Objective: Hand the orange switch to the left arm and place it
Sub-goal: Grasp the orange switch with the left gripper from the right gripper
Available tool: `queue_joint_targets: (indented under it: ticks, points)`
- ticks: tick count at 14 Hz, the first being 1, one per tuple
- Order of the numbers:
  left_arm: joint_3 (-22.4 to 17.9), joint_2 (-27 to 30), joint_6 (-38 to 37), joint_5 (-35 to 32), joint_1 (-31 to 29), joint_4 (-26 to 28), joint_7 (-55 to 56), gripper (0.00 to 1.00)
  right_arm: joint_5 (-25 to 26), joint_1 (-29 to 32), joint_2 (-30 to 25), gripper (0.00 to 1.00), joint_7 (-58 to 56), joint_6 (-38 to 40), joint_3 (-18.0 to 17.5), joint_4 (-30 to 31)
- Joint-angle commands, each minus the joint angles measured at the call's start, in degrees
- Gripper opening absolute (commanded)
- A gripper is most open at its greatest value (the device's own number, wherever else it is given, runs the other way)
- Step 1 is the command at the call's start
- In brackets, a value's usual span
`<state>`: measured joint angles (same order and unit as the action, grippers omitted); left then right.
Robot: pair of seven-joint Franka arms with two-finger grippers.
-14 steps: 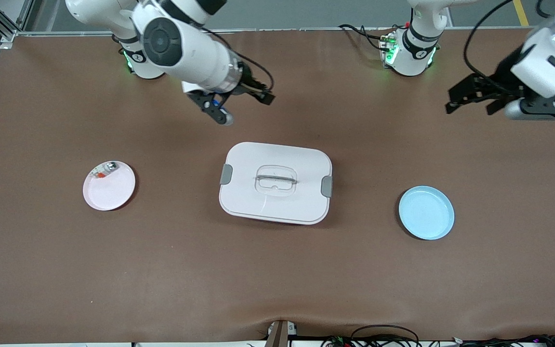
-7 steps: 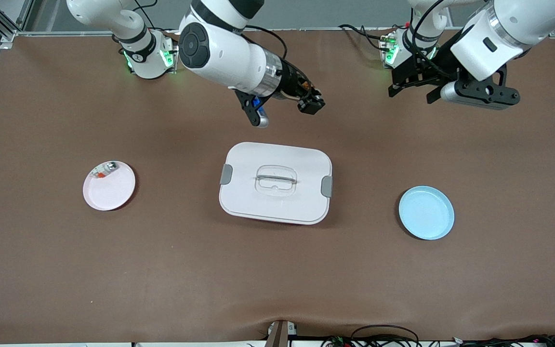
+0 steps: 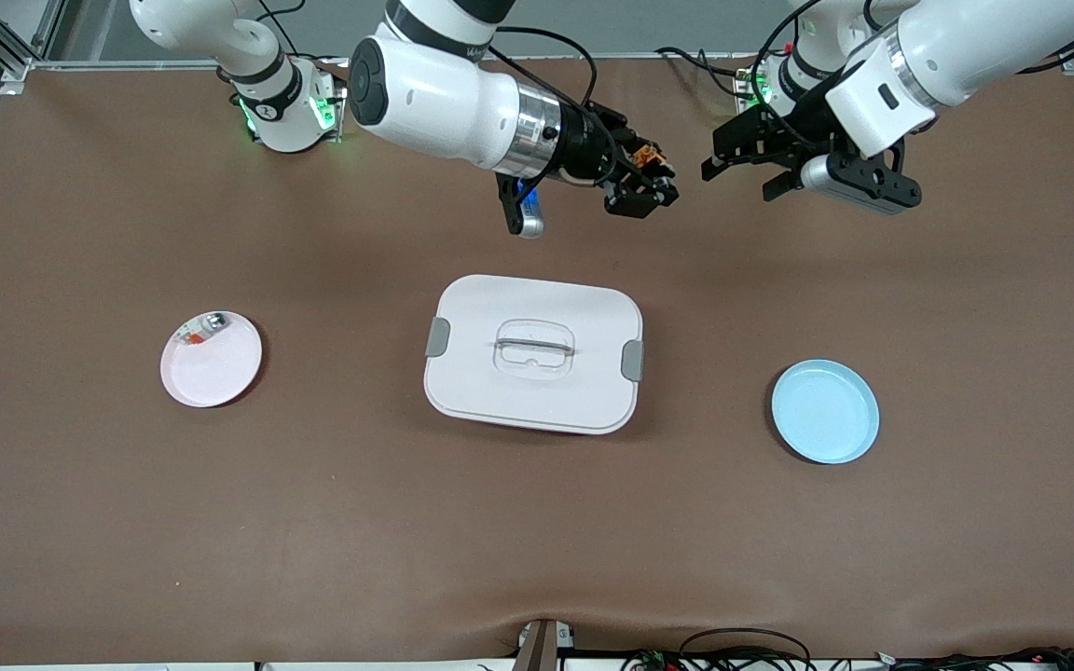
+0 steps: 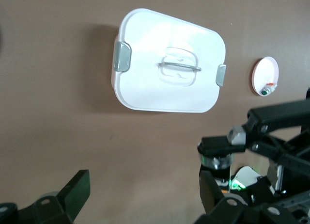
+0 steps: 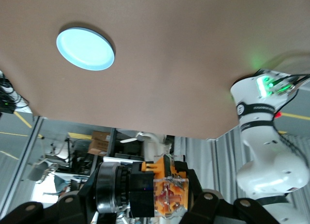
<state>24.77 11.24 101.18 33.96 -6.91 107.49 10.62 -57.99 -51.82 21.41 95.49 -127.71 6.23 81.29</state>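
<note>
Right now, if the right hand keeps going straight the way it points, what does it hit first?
Probably the left hand. The right hand, shut on the orange switch, points across bare table toward those open fingers, clear of the box. Relative height is unclear.

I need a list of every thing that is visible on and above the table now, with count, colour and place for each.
Box: 1, white with grey latches, middle of the table, lid on.
Pink plate: 1, pale pink, toward the right arm's end of the table.
Small part: 1, silvery-clear with an orange bit, on the pink plate at its rim.
Blue plate: 1, light blue, toward the left arm's end of the table.
Table: 1, brown.
Orange switch: 1, orange and black, held in the air by the right gripper.
Right gripper: 1, black, shut on the orange switch, over the table between the box and the bases.
Left gripper: 1, black, open, in the air beside the right gripper, facing it.
</note>
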Motion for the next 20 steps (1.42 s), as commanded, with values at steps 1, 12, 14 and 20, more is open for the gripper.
queue_joint_targets:
  ticks: [1,12,14,20]
  points:
    - [-0.3,3.8,0.9,4.3,-1.2,4.1,-5.0,1.00,-1.3,-1.4,2.1,0.16,2.4,-1.0,0.9,-3.2]
    - [0.0,6.0,3.0,17.2,-3.2,8.8,-11.5,0.79,-1.3,-1.6,3.0,0.16,2.9,-1.0,0.9,-4.1]
    - [0.4,5.6,3.7,17.3,-3.1,9.0,-10.6,0.79,-1.2,-1.6,3.0,0.16,2.9,-1.0,0.9,-4.1]
    - [3.0,5.3,6.5,17.4,-2.9,8.9,-7.8,0.72,-1.2,-1.6,3.0,0.16,2.9,-1.0,0.9,-4.1]
